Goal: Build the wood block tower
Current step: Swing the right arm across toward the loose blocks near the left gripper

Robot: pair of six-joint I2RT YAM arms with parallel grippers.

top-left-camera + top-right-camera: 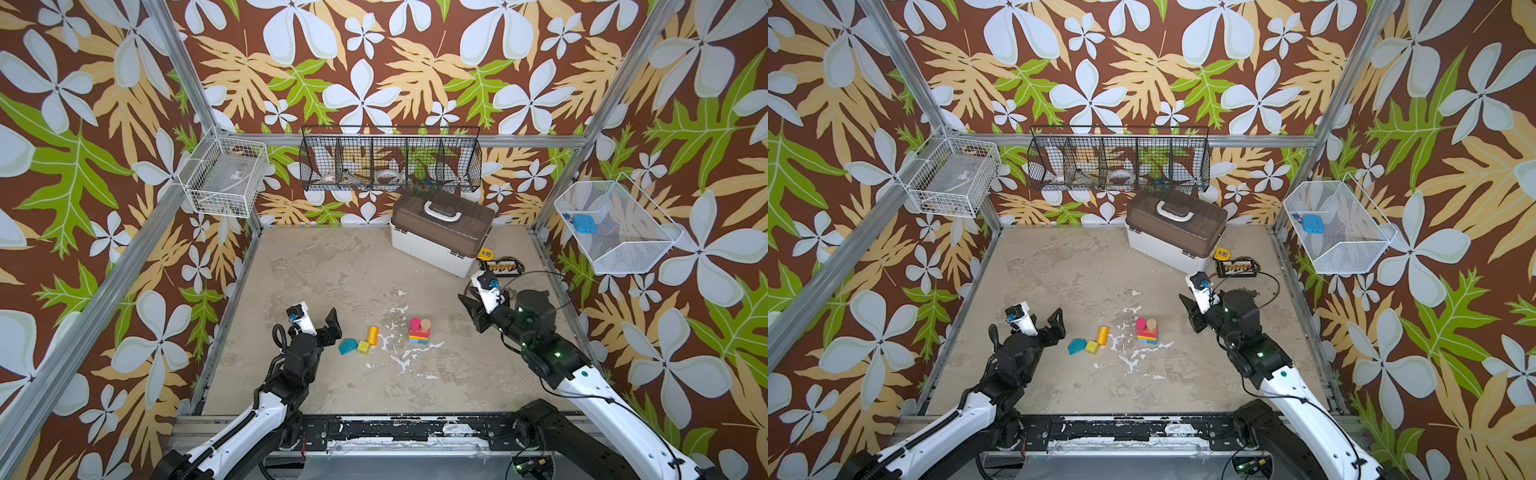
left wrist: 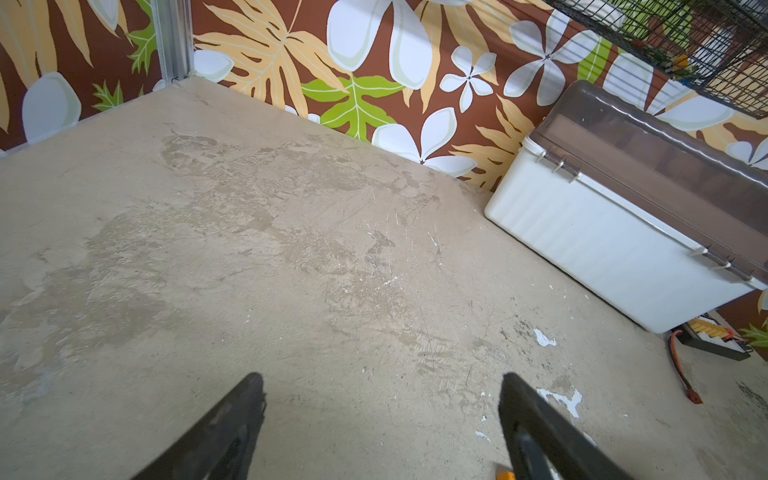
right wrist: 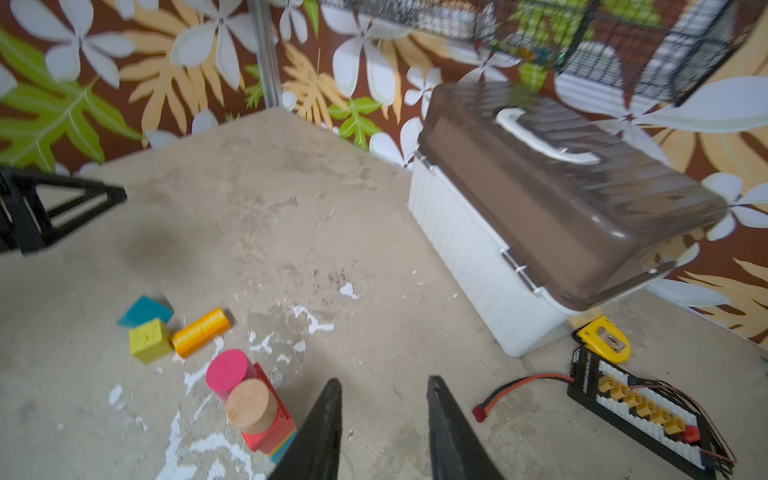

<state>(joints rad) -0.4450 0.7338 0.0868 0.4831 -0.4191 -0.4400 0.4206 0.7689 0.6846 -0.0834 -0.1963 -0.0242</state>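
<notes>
Counter (image 1: 332, 270): flat, matte, beige-grey, mottled with darker stains and chipped white flecks. It is enclosed by aluminium posts and walls in brown wallpaper with white flowers and green and tan leaves.

Tower (image 1: 419, 334): stands near the counter's middle, between the two arms. It is a short stack of flat painted slabs, red over yellow over blue. On top, side by side and upright, are a pink cylinder (image 3: 228, 372) and a bare wood cylinder (image 3: 250, 405) with visible grain.

Loose blocks, left of the tower in both top views:
- Orange cylinder (image 1: 372, 336), lying on its side, lettered.
- Yellow cube (image 1: 363, 347).
- Teal roof-shaped piece (image 1: 347, 346), just beside the cube.

White case (image 1: 436, 245): ribbed plastic with a smoky brown lid and a white handle, at the back wall.

Black wire basket (image 1: 390, 160) and two white wire baskets, mounted on the walls.

Left tool (image 2: 380, 386): black fingers spread wide, holding nothing.

Right tool (image 3: 384, 382): a narrower gap, holding nothing, apart from the tower.
</notes>
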